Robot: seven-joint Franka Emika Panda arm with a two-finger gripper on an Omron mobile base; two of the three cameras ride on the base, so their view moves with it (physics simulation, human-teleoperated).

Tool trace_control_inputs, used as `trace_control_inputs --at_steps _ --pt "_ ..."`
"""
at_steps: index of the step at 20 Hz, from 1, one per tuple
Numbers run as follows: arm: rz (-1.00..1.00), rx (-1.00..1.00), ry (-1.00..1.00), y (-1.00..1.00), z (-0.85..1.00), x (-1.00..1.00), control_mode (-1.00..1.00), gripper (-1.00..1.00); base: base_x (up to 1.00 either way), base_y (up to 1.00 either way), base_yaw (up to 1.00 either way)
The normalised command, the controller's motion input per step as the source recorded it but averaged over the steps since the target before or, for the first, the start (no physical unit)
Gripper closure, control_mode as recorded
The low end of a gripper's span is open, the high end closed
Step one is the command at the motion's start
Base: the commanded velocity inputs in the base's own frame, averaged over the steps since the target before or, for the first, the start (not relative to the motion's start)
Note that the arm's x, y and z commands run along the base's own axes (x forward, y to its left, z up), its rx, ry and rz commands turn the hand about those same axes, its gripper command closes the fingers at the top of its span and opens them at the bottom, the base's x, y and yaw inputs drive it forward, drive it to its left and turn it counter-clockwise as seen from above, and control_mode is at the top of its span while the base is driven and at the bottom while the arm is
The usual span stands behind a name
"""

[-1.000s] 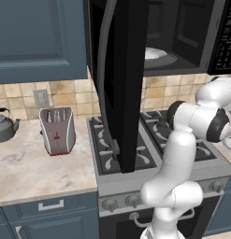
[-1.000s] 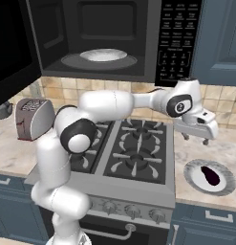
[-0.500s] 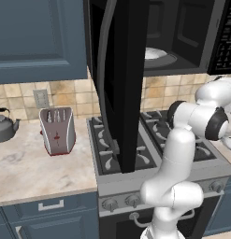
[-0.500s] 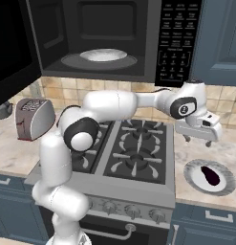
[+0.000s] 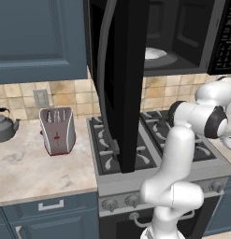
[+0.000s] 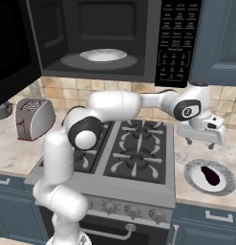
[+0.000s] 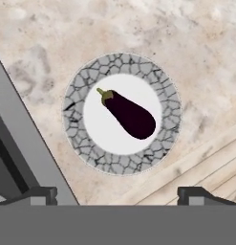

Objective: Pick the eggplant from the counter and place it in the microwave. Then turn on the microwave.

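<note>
Presently the gripper (image 6: 201, 142) is hovering with its jaws standing wide apart and gripping nothing. Below them the eggplant (image 7: 127, 114) is lying on a grey-rimmed plate (image 7: 73, 115) on the tabletop (image 7: 196, 62).

Small dark purple eggplant w/ green stem (image 7: 128, 115) lies flat on its side on a round plate, white centre w/ grey crackle rim (image 7: 120, 163); stem end at 10 o'clock, fat end at 4 in my hand view. Plate sits on light beige marbled stone counter (image 6: 200, 184). Large black over-range microwave (image 6: 114, 40), door swung wide open, white round plate on dark turntable (image 6: 104, 55) inside, keypad at 3 o'clock.
</note>
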Motion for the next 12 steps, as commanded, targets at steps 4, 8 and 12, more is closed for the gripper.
trace_control_inputs --at_steps 4,8,12 --pt "0.08 0.03 0.03 -0.06 -0.11 0.00 -1.00 -1.00 0.00 0.00 0.00" --pt "0.07 0.01 0.03 -0.03 -0.13 0.02 -1.00 -1.00 0.00 0.00 0.00" --pt "0.08 0.00 0.01 -0.03 -0.15 0.02 -1.00 -1.00 0.00 0.00 0.00"
